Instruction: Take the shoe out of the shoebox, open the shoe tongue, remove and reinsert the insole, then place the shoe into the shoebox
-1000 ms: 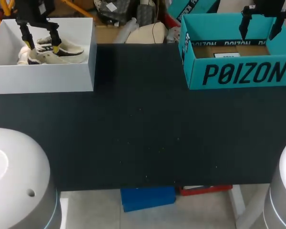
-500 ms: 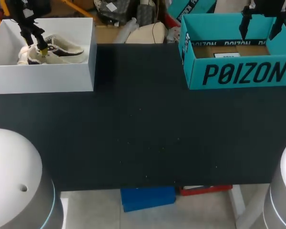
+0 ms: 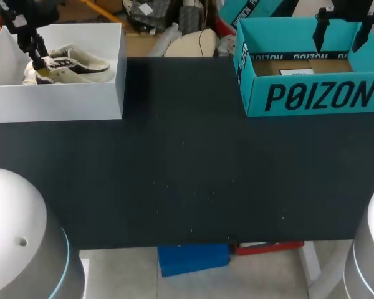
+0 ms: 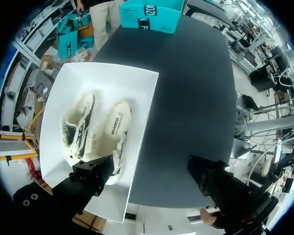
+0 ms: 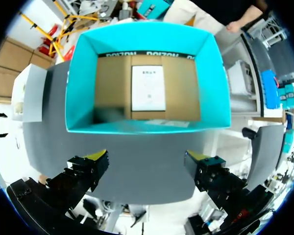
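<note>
At the surface's far left corner a white shoebox is set, and two cream shoes with dark trim are laid side by side inside it. The left gripper is held above the left part of this box, spread wide with nothing held. From the left wrist, one finger is seen over the end of the nearer shoe beside the box wall, and the other finger over the dark surface outside the box. At the far right corner an open teal shoebox is placed, with a white slip lying on its cardboard floor. The right gripper is held above that box's near side, its yellow-tipped fingers set wide apart and holding nothing.
</note>
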Robot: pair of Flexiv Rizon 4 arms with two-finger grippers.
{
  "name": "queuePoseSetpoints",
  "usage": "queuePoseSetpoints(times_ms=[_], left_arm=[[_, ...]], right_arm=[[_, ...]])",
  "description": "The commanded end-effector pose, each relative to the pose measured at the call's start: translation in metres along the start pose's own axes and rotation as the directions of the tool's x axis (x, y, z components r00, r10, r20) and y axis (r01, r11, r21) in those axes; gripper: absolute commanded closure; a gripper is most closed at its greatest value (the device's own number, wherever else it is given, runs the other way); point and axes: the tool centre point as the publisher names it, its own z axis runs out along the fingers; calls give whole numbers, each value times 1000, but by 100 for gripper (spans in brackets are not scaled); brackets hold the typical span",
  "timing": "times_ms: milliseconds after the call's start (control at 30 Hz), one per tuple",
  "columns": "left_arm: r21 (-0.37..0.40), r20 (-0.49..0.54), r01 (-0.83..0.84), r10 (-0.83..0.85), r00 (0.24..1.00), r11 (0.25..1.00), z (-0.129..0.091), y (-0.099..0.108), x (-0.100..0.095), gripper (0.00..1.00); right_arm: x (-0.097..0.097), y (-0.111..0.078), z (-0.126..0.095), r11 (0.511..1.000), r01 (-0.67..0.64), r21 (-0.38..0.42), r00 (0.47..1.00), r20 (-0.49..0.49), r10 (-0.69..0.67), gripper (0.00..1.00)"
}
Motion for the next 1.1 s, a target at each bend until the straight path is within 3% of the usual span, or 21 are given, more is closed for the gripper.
queuePoseSetpoints(times_ms=[33, 700, 767, 800, 867, 1100], left_arm=[[10, 0, -3, 3, 1000, 1000, 1, 3, -1, 0], [10, 0, -3, 3, 1000, 1000, 1, 3, -1, 0], [7, -11, -14, 14, 1000, 1000, 4, 1, -9, 0], [5, -16, -11, 11, 1000, 1000, 5, 0, -14, 4], [-15, -19, -19, 19, 1000, 1000, 8, -1, -23, 51], [-48, -33, -40, 38, 999, 998, 22, -9, -51, 60]], right_arm=[[0, 0, 0, 1000, 0, 1, 1000, 0, 0, 0], [0, 0, 0, 1000, 0, 1, 1000, 0, 0, 0], [0, 0, 0, 1000, 0, 1, 1000, 0, 0, 0], [0, 0, 0, 1000, 0, 1, 1000, 0, 0, 0], [0, 0, 0, 1000, 0, 1, 1000, 0, 0, 0], [0, 0, 0, 1000, 0, 1, 1000, 0, 0, 0]])
